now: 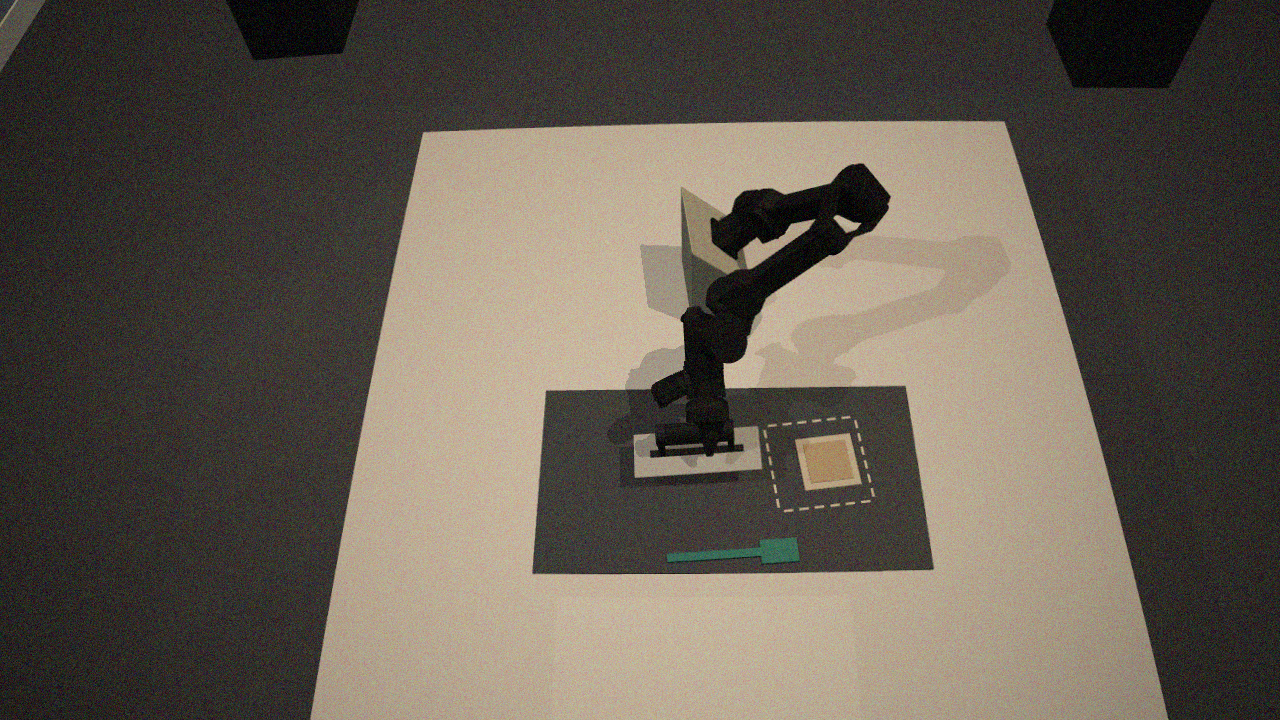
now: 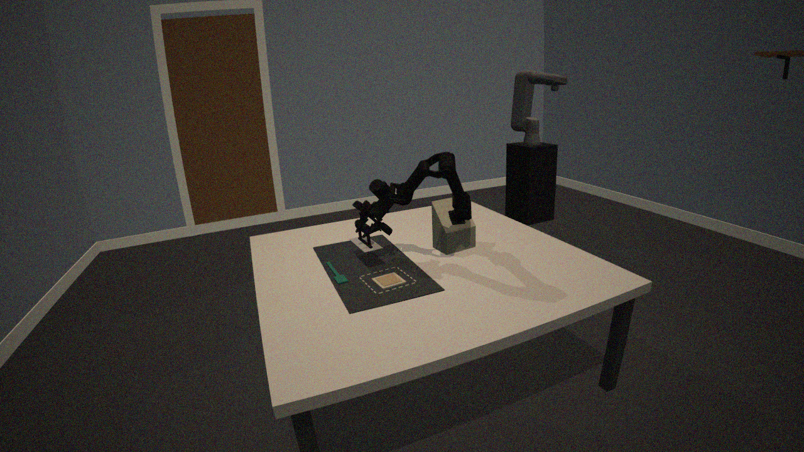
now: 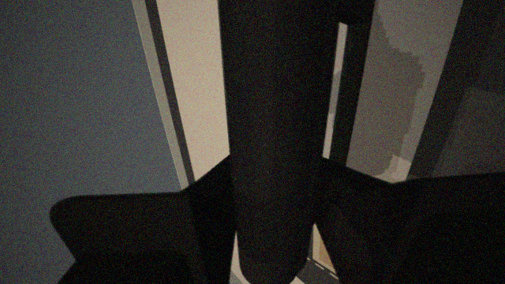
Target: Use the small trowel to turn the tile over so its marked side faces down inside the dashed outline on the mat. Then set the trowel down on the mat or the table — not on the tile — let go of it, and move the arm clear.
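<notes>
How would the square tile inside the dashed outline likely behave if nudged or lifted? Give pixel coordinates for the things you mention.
The tile (image 1: 827, 461) (image 2: 388, 280) (image 3: 324, 254) looks stiff, since it lies flat with straight edges. Being low and broad, it would probably slide rather than tip or roll under a sideways nudge. Its thin profile may make an edge awkward to get under; weight and fragility can't be told.

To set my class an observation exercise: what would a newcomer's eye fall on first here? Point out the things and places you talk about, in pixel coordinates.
Probably the black arm (image 1: 792, 259) (image 2: 414, 181), bent over the pale table, its hand (image 1: 709, 445) (image 2: 365, 238) (image 3: 267, 156) shut on a pale-bladed trowel (image 1: 750, 452) (image 2: 375, 246) (image 3: 394, 99) above the dark mat (image 1: 590, 528) (image 2: 351, 301). Next, the tan tile (image 1: 827, 461) (image 2: 388, 280) (image 3: 323, 254) inside the dashed outline, and the bright green tool (image 1: 778, 550) (image 2: 340, 279) lying near one long edge of the mat.
</notes>
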`<action>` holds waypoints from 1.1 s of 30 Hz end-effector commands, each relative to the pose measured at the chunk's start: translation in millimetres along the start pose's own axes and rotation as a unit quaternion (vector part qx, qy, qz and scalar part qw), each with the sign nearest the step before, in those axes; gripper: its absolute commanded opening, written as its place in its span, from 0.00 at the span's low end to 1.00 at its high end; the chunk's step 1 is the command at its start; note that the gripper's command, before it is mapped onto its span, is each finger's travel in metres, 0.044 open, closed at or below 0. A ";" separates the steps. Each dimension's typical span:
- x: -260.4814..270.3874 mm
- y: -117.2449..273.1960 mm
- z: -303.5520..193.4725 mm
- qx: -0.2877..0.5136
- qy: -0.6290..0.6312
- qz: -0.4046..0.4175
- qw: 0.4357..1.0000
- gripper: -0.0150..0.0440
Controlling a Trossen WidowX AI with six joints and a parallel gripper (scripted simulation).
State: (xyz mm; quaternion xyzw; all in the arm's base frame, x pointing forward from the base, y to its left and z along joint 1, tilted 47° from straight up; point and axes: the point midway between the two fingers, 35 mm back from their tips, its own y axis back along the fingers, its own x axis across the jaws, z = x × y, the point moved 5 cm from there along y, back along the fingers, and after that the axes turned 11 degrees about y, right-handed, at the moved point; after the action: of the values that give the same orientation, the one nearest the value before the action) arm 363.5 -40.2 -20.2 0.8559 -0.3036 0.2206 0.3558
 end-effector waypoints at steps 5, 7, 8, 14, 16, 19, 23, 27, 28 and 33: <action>6.4 -14.6 27.5 -0.061 -0.091 -0.020 0.994 0.25; 6.4 -18.4 34.5 -0.077 -0.117 -0.027 0.990 0.25; 6.3 -20.3 38.0 -0.086 -0.130 -0.030 0.987 0.25; 4.9 -30.2 58.1 -0.138 -0.205 -0.050 0.968 0.25; 4.0 -33.1 64.5 -0.156 -0.228 -0.056 0.960 0.25; 2.5 -37.0 73.8 -0.183 -0.262 -0.064 0.945 0.25; -0.1 -41.5 85.7 -0.219 -0.305 -0.074 0.924 0.25; -3.6 -45.2 96.7 -0.257 -0.343 -0.083 0.899 0.25; -4.6 -46.0 99.3 -0.267 -0.352 -0.085 0.893 0.25; -9.9 -49.1 111.7 -0.314 -0.394 -0.095 0.859 0.25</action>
State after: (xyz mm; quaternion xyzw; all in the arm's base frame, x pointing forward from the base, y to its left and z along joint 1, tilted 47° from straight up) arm 404.3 -86.0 -118.0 0.7590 -0.3789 -0.2517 0.4659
